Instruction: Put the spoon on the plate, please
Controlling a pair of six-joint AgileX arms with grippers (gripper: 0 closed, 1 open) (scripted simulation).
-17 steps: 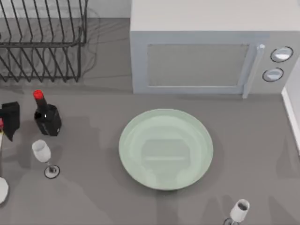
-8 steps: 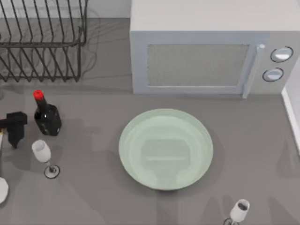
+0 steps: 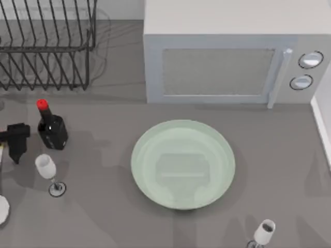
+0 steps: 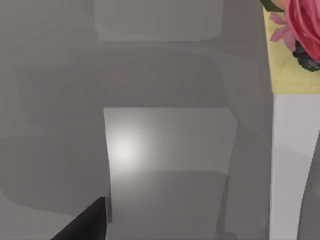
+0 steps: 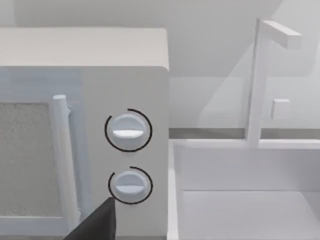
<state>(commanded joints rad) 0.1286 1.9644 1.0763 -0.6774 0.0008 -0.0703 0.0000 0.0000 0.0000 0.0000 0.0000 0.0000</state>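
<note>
- Over the last second my left gripper [image 3: 15, 140] has swung from the surface's left edge toward the dark bottle [image 3: 51, 129], then settled; I can't tell how its fingers stand.
- The plate [image 3: 182, 164] sits bare at the surface's centre.
- The spoon [image 3: 2, 206] lies at the left edge, its bowl just showing near one wine glass [image 3: 47, 170], not yet grasped.
- In my judgement, pickup, carry and placing all remain.
- My right arm looks parked facing the microwave [image 5: 85, 125].

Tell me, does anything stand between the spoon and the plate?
Yes. The spoon lies at the table's left edge, and a wine glass stands between it and the plate. The left gripper is beside the bottle.
</note>
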